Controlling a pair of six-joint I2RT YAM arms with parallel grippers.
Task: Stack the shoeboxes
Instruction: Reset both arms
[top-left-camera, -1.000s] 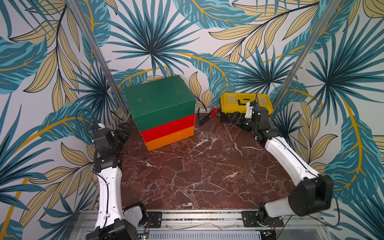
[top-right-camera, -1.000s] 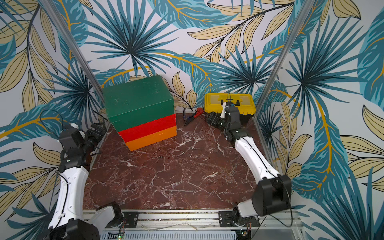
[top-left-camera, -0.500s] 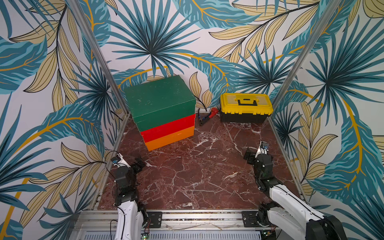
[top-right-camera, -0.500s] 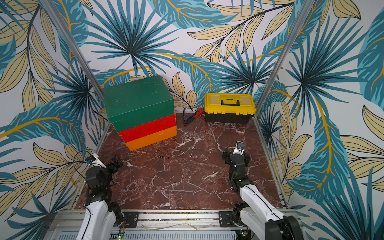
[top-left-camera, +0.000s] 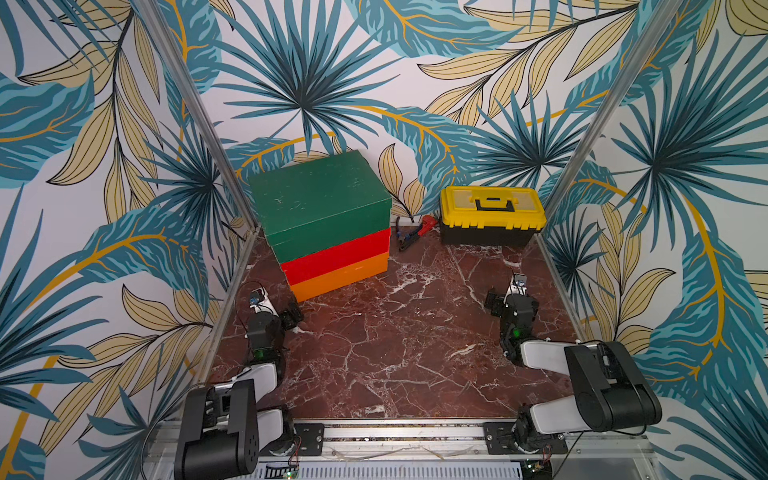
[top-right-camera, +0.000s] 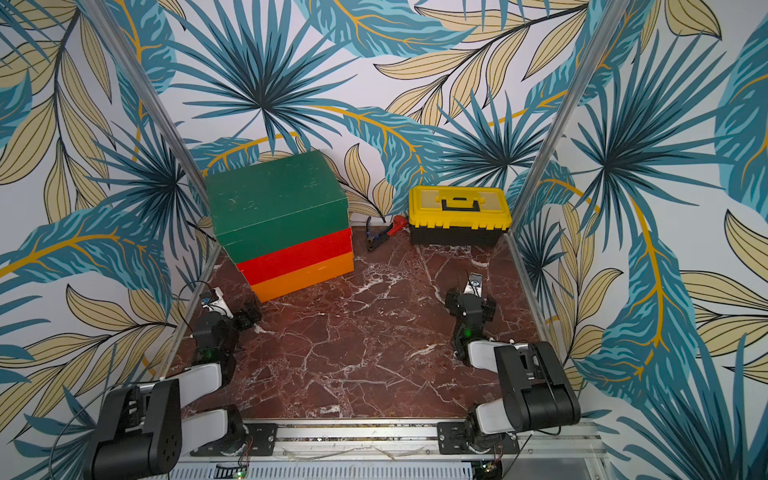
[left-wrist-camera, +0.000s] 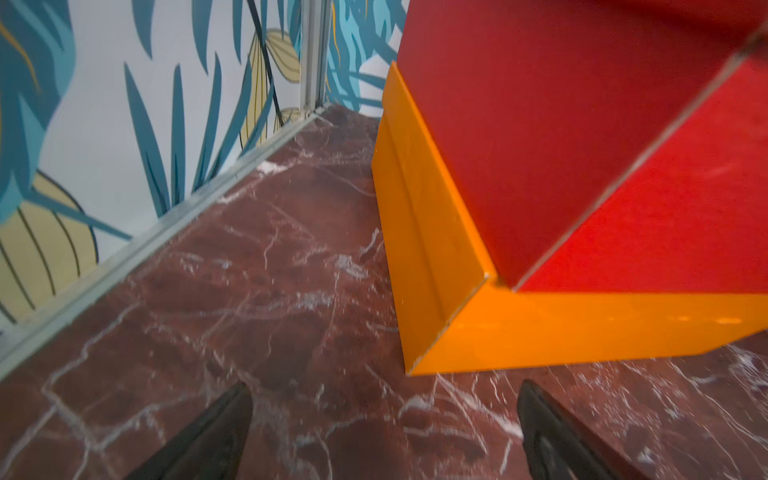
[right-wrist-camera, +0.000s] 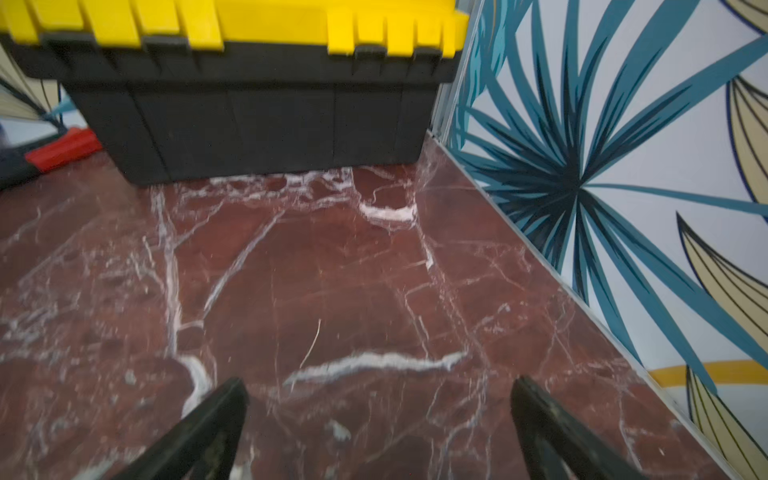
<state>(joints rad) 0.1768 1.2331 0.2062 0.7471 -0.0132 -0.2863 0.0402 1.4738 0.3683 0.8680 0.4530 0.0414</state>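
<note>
The three shoeboxes stand in one stack at the back left in both top views. The dark green box (top-left-camera: 320, 199) (top-right-camera: 276, 203) is on top, the red box (top-left-camera: 336, 255) is in the middle, and the orange box (top-left-camera: 345, 278) rests on the marble. My left gripper (top-left-camera: 291, 318) (left-wrist-camera: 382, 390) sits low just in front of the stack's near corner, open and empty. From the left wrist I see the orange box (left-wrist-camera: 540, 328) under the red box (left-wrist-camera: 582, 145). My right gripper (top-left-camera: 510, 299) (right-wrist-camera: 378, 386) hovers open over bare floor at the right.
A yellow-lidded black toolbox (top-left-camera: 492, 212) (right-wrist-camera: 232, 75) stands at the back right against the wall. Red-handled pliers (top-left-camera: 413, 232) lie between it and the stack. Patterned walls with metal rails (left-wrist-camera: 166, 224) close in both sides.
Both arms have pulled back from the far end and folded toward the front rail. The right gripper left the toolbox and opened wide. The stack has not moved.
</note>
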